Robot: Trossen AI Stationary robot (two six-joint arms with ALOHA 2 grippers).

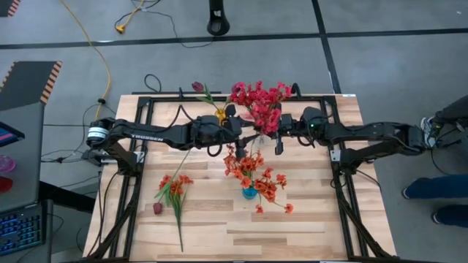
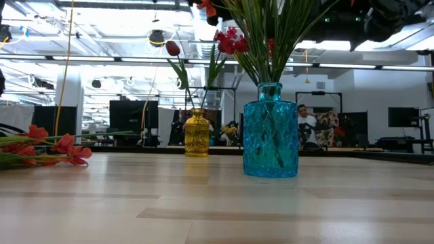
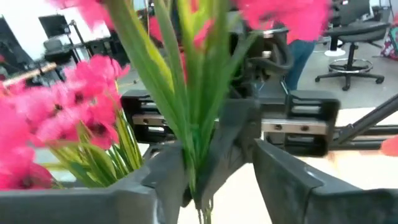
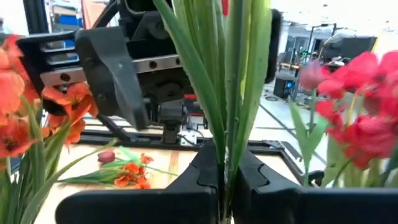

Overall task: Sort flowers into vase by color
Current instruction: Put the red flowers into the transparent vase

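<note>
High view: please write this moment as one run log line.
left gripper: open beside stems | right gripper: shut on crimson-pink spray | blue vase: holds orange-red flowers

Both arms reach to mid-table, left gripper (image 1: 232, 131) parted, right gripper (image 1: 272, 135) clamped closed.

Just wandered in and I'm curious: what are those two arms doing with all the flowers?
They are passing a crimson-pink spray between them above the table. The right gripper is shut on its green stems, and the left gripper has its fingers open around them. Orange-red flowers stand in the blue vase, a maroon bud in the yellow vase. More flowers lie on the table.
</note>
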